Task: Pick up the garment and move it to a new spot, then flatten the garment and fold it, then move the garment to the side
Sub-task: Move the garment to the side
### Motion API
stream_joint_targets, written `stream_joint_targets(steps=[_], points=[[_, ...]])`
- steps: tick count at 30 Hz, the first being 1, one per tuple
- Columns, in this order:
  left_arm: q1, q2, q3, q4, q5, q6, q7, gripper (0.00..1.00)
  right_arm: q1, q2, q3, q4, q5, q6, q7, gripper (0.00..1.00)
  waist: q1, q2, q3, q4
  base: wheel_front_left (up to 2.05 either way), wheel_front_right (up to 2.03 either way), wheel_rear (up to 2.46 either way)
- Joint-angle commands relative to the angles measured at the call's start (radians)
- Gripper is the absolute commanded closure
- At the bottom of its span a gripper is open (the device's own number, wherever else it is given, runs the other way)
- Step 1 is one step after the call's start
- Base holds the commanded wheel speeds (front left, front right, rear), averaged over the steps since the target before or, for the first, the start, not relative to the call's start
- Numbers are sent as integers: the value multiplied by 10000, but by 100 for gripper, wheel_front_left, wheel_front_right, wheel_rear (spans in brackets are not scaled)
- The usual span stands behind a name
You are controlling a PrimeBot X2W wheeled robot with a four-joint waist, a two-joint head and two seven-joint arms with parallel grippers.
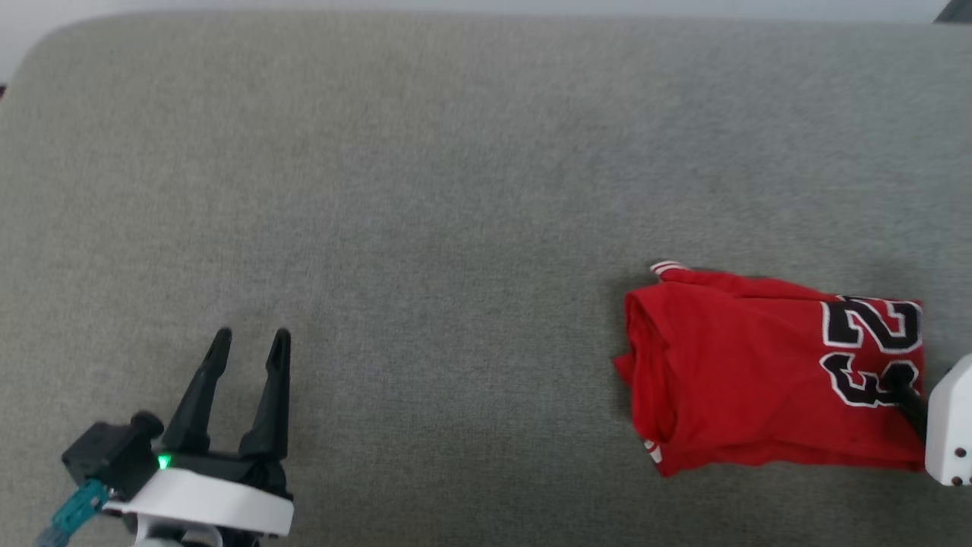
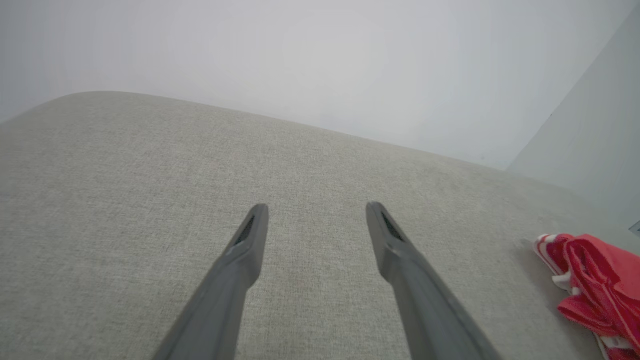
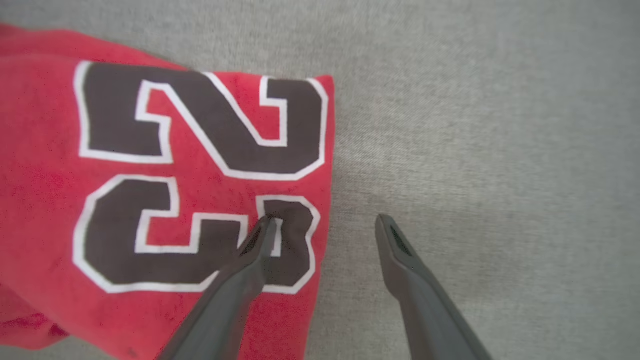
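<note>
The garment [image 1: 729, 372] lies folded into a compact red rectangle on the right side of the grey cushion [image 1: 456, 190], its long axis running left to right across the head view. The end bearing the number "23" [image 3: 200, 165] points toward the robot's right, and a bit of striped sleeve trim [image 1: 667, 267] pokes out at the far left corner. The right gripper [image 3: 326, 221] sits at that numbered end with its fingers apart, straddling the cloth's edge: one finger lies over the "3", the other over bare cushion just beside it. Whether the finger over the "3" presses on the fabric or hovers just above it cannot be told. The left gripper [image 1: 251, 336] is low on the left with its fingers spread and nothing between them, well apart from the garment, which lies off to its right. With the folding apparently done, the step in hand looks like shifting the bundle aside. The right arm is plainly the nearer one, and closing on that short edge would let it drag or lift the stack, though the layers might slide apart.
</note>
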Motion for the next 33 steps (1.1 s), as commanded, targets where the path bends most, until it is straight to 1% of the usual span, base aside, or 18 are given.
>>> stream_joint_targets(steps=[1,4,8,9,10,11,12,16,19,20,21,26,30,33], points=[[-184,39,-46,18,-72,25,-45,0,-82,12,58,75,85,-4,222,0,0,0,300,165,0,0,0],[-477,82,-163,80,-158,25,-45,0,-254,94,80,241,268,-2,1017,0,0,0,597,299,0,0,0],[-661,126,-174,138,-257,25,-45,0,-226,524,122,368,357,-2,1388,0,0,0,798,361,0,0,0],[-680,144,-161,137,-271,25,-45,0,-177,609,178,378,355,1,1407,52,0,0,828,345,0,0,0],[-692,176,-168,140,-271,25,-45,0,-159,710,175,391,390,1,1345,64,0,0,853,314,0,0,0],[-717,212,-182,137,-258,25,-45,0,-166,802,135,406,430,-1,1278,98,0,0,874,261,0,0,0],[-744,257,-211,117,-237,25,-45,0,-173,859,77,389,432,-1,1198,100,0,0,890,197,0,0,0],[-846,499,-284,-6,-112,25,-45,0,-254,837,-364,245,320,-27,563,100,0,0,961,-187,0,0,0],[-1061,848,-527,-199,-40,25,-45,0,-227,600,-774,44,345,-41,212,100,0,0,1158,-569,0,0,0],[-1142,1009,-625,-282,-12,25,-47,0,-239,538,-925,-76,344,-39,78,100,0,0,1274,-707,0,0,0],[-1344,1367,-787,-394,-23,25,-45,0,-345,481,-1276,-277,332,-25,-182,100,0,0,1538,-994,0,0,0],[-2222,2338,-980,-888,-175,25,-45,0,-974,261,-2527,-609,67,-7,-813,100,0,0,2467,-1706,0,0,0],[-3102,3086,-1086,-1289,-269,25,-45,0,-1774,308,-3555,-523,-477,-5,-1308,100,0,0,3147,-2078,0,0,0],[-3707,3533,-1097,-1627,-336,25,-45,0,-2477,298,-4216,-259,-1059,-5,-1722,100,0,0,3582,-2264,0,0,0]])
